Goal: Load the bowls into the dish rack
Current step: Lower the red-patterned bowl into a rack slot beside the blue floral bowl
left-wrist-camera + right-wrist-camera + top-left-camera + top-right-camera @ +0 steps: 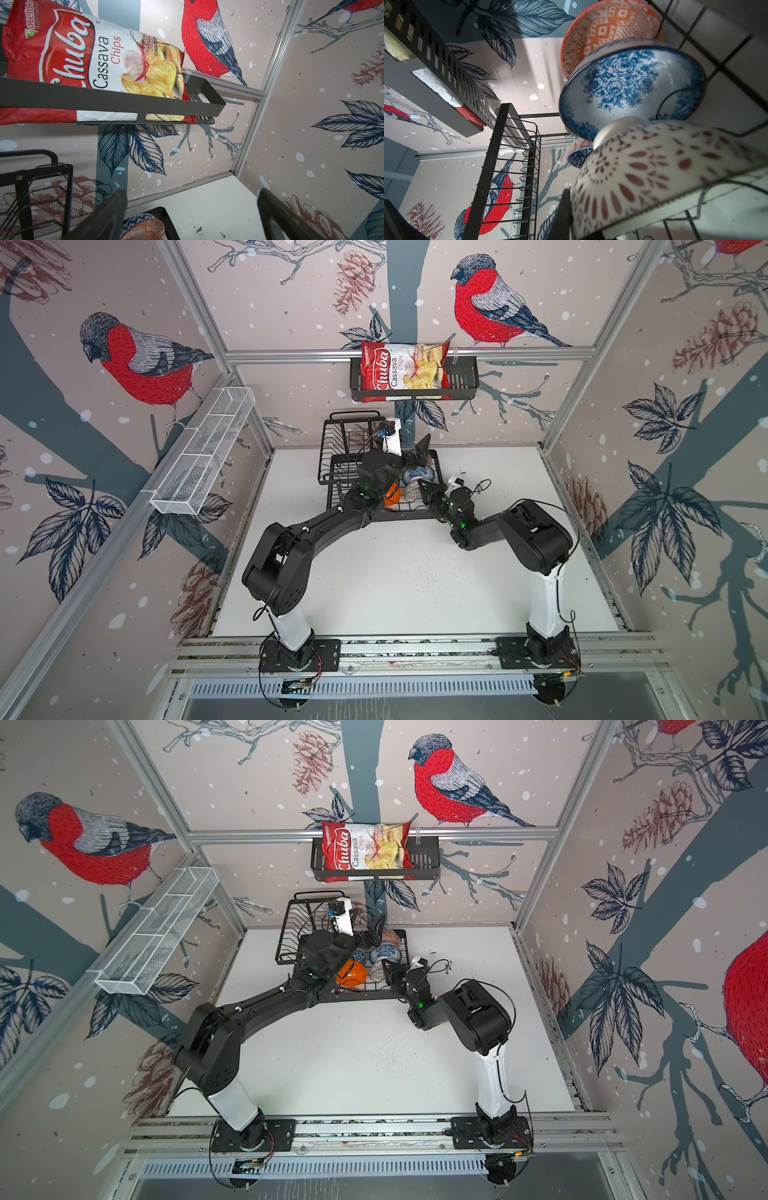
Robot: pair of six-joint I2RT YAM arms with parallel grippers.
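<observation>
The black wire dish rack [343,438] [297,919] stands at the back of the table. In its lower tray lie a plain orange bowl [392,494] [352,973], a blue-white floral bowl [418,475] [629,89], a salmon-orange patterned bowl [608,27], a dark blue geometric bowl [579,159] and a white lattice bowl [377,972] [654,176]. My right gripper [424,489] [568,209] is shut on the white bowl's rim; one finger [564,207] lies on its outer wall and the other is hidden. My left gripper [417,454] [192,199] hangs open and empty above the tray, facing the back wall.
A black basket [465,383] on the back wall holds a chips bag [405,371], just above the rack. A long white mesh shelf [203,452] runs along the left wall. The white table [415,572] stretches between the rack and the arm bases.
</observation>
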